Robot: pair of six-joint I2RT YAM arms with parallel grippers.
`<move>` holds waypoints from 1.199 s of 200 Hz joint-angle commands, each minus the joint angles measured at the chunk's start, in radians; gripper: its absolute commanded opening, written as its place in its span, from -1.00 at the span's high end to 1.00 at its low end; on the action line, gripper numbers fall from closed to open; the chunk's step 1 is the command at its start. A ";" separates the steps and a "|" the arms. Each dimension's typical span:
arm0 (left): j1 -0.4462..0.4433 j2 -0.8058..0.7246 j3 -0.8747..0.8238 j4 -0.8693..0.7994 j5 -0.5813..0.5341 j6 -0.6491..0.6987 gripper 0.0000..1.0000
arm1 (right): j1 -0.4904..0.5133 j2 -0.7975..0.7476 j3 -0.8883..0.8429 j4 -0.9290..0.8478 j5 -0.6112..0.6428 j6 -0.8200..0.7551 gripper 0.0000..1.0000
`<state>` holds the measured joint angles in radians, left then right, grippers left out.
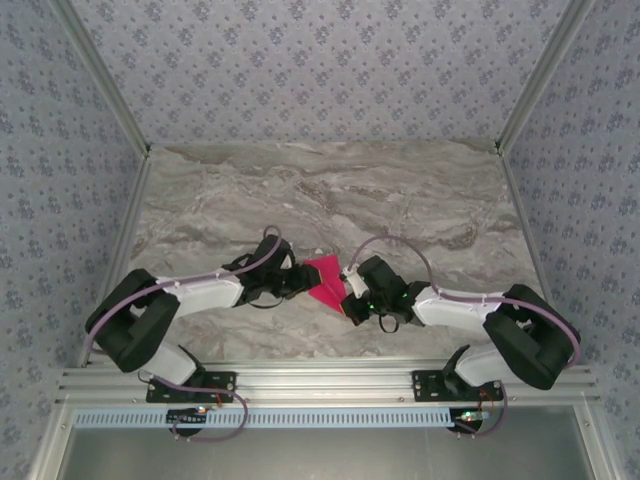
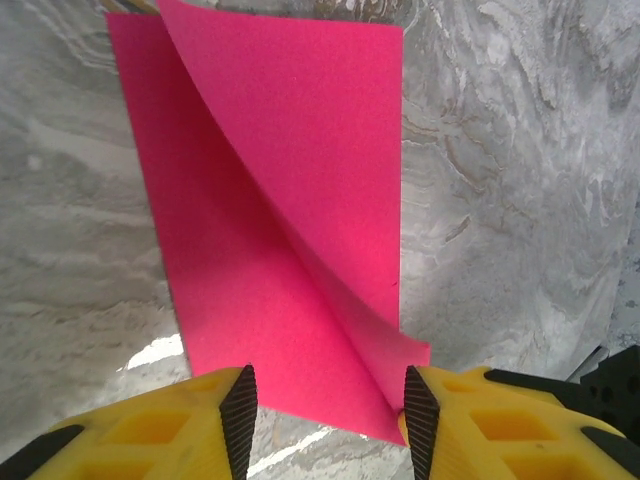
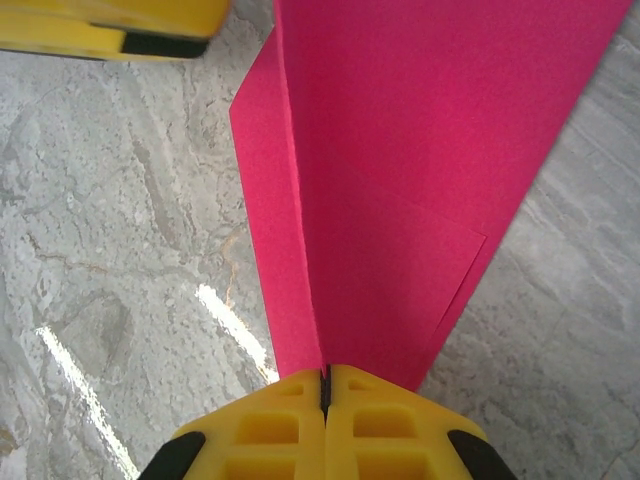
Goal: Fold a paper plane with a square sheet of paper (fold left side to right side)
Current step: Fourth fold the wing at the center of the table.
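Magenta-pink square sheet of paper [image 1: 324,277], mid-frame on the grey marble table [image 1: 420,200]: right gripper [image 3: 325,385] clamped on its edge, left gripper [image 2: 325,412] fingers apart.

The magenta-pink square sheet of paper [image 1: 325,278] lies on the grey marble-patterned tabletop [image 1: 300,190], in its near half, about midway between left and right. The left arm's yellow two-finger gripper [image 2: 330,400] sits just left of it, its jaws apart. The right arm's yellow two-finger gripper [image 3: 325,385] sits at the sheet's right near edge, clamped on it. One layer lies folded over the other.
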<state>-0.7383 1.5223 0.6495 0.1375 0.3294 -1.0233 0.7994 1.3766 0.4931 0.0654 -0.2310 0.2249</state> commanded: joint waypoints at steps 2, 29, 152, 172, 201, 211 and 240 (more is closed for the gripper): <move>-0.013 0.049 0.049 0.040 0.022 -0.007 0.13 | -0.015 -0.008 -0.018 0.017 -0.047 0.024 0.94; -0.019 0.098 0.078 0.047 0.030 -0.007 0.14 | -0.033 -0.001 -0.024 0.025 -0.073 0.036 0.95; -0.027 0.205 0.119 0.062 0.038 -0.013 0.07 | -0.089 0.021 -0.048 0.059 -0.144 0.073 0.86; -0.028 0.209 0.117 0.053 0.030 -0.009 0.07 | -0.090 0.017 -0.045 0.055 -0.148 0.074 0.82; -0.029 0.211 0.110 0.051 0.025 -0.008 0.07 | -0.092 0.012 -0.041 0.055 -0.159 0.075 0.72; -0.027 0.211 0.108 0.051 0.024 -0.007 0.07 | -0.099 0.007 -0.037 0.055 -0.174 0.077 0.68; -0.027 0.213 0.110 0.045 0.022 -0.003 0.07 | -0.122 -0.012 -0.019 0.054 -0.219 0.085 0.50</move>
<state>-0.7559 1.7077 0.7521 0.1886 0.3561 -1.0340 0.6971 1.3857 0.4549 0.1173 -0.3950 0.2955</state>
